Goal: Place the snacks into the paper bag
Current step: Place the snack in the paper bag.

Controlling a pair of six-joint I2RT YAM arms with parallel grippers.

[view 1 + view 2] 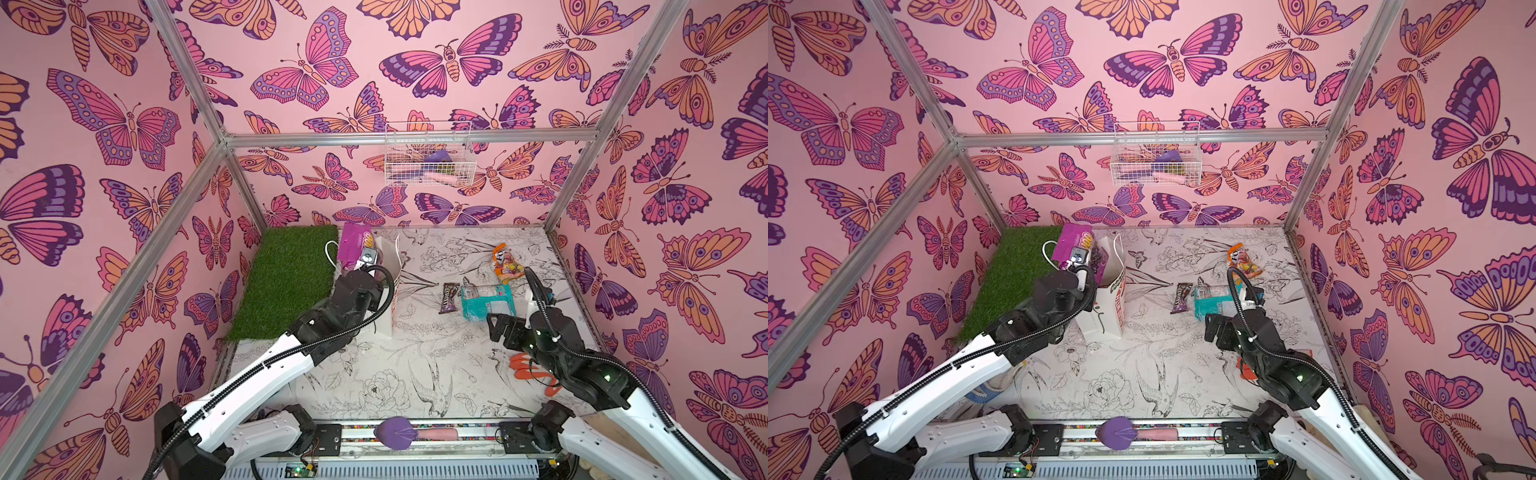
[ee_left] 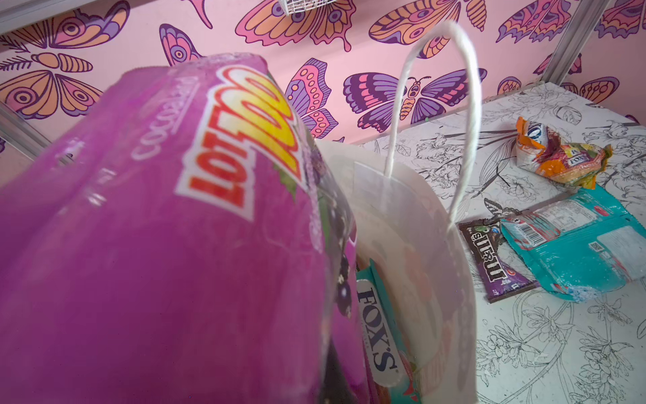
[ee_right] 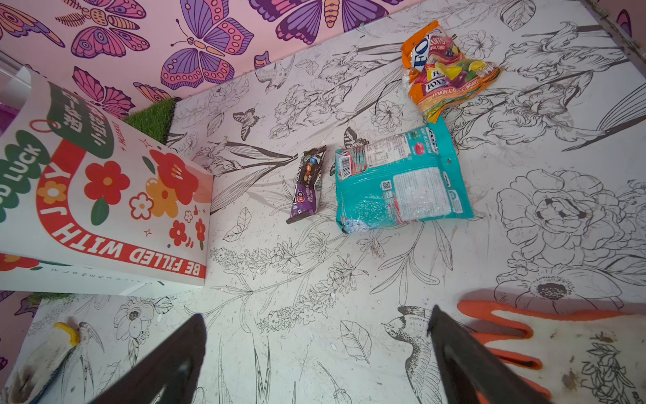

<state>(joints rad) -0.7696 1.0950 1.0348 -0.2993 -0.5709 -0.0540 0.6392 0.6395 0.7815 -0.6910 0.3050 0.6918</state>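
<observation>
My left gripper [image 1: 367, 260] is shut on the purple grape bag [image 1: 352, 245], holding it up at the mouth of the white paper bag [image 1: 393, 293]. The purple bag [image 2: 157, 245] fills the left wrist view and hides the jaws. A teal FOX'S packet [image 2: 378, 335] lies inside the paper bag [image 2: 412, 266]. On the table lie a brown bar wrapper [image 3: 307, 185], a teal packet [image 3: 398, 185] and an orange packet [image 3: 444, 66]. My right gripper [image 3: 314, 316] hangs open and empty above the table, short of those snacks.
An orange glove [image 3: 559, 349] lies beside the right gripper and a white knitted glove [image 3: 45, 356] near the front left. A green grass mat [image 1: 286, 278] covers the back left. A wire basket [image 1: 428, 158] hangs on the back wall.
</observation>
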